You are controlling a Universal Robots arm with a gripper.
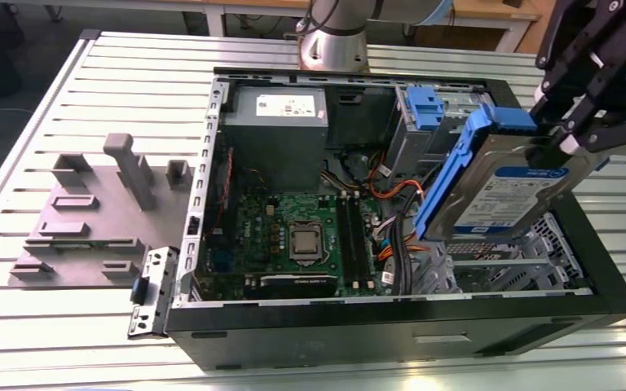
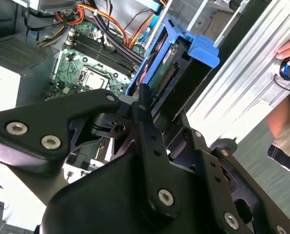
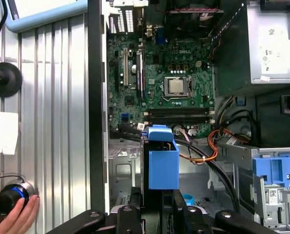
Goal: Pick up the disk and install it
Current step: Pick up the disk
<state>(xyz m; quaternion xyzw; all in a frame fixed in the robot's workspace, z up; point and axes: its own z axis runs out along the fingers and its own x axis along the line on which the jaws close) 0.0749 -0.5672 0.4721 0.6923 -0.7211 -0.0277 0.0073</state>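
Observation:
The disk (image 1: 509, 183) is a silver drive with a white-and-blue label and a blue side bracket. It hangs tilted above the open computer case (image 1: 400, 322), over its end on the exterior view's right. My gripper (image 1: 574, 134) is shut on the disk's upper end, with black fingers on either side. In the second wrist view the disk's blue tab (image 2: 199, 48) points away from the gripper (image 2: 145, 105). In the first wrist view the blue bracket (image 3: 163, 165) sticks out from between the fingers, above the case's metal drive cage (image 3: 123, 170).
Inside the case are a green motherboard (image 1: 291, 236), a grey power-supply box (image 1: 275, 110), bundled cables (image 1: 394, 183) and a blue-bracketed drive in a bay (image 1: 427, 110). A grey stand with posts (image 1: 95, 212) sits on the slatted table at the exterior view's left. A person's hand (image 3: 10, 214) holds a knob beside the case.

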